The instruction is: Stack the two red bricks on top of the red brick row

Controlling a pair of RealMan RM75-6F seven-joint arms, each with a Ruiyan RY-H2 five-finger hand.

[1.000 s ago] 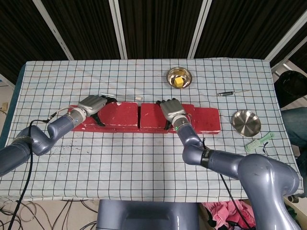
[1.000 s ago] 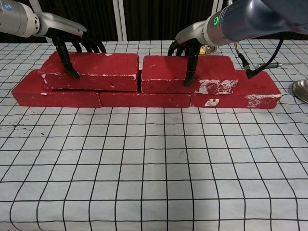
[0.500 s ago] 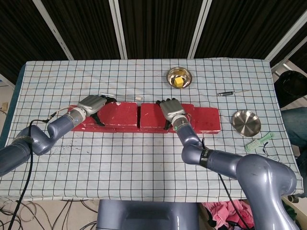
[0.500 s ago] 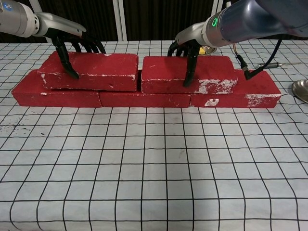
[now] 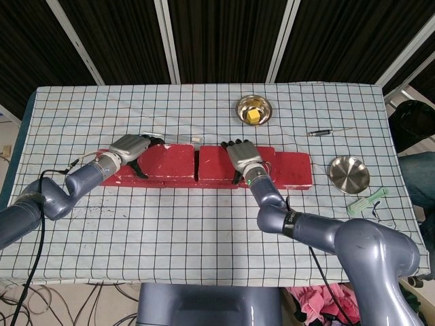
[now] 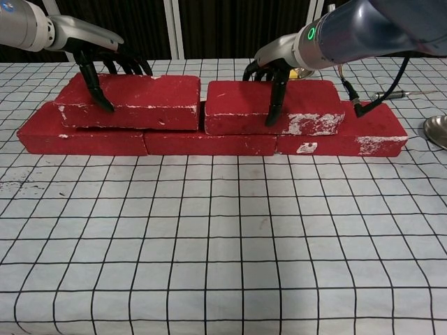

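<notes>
Bricks sitting on the row, both robot hands gripping

Tabletop (image 5: 204, 224) under a checked cloth is carrying everything. Across its middle the red brick row (image 6: 209, 143) is lying end to end, and it is already bearing both upper bricks: the left brick (image 6: 133, 101) and the right brick (image 6: 279, 106) are resting on top of it, side by side with a narrow gap between them.

The left robot hand (image 6: 105, 63) is clasping the left brick near its outer end, thumb reaching down the front face and fingers curling over the back edge. The right robot hand (image 6: 272, 73) is gripping the right brick the same way, nearer its middle. Judging by this, the stacking is looking nearly done, with only release remaining.

The bricks are appearing heavy, rigid and rough, with white scuffs suggesting a crumbly surface; they are unlikely to slip, and a hold across the narrow width, front face to back face, is seeming right.

Smaller things are lying well apart: a steel dish (image 5: 349, 174), a bowl (image 5: 253, 109) holding something yellow, a green tool (image 5: 367, 201) and a thin pen-like tool (image 5: 326, 132).

Fingertips behind the bricks are hiding from both cameras, so grip firmness is hard to judge.
</notes>
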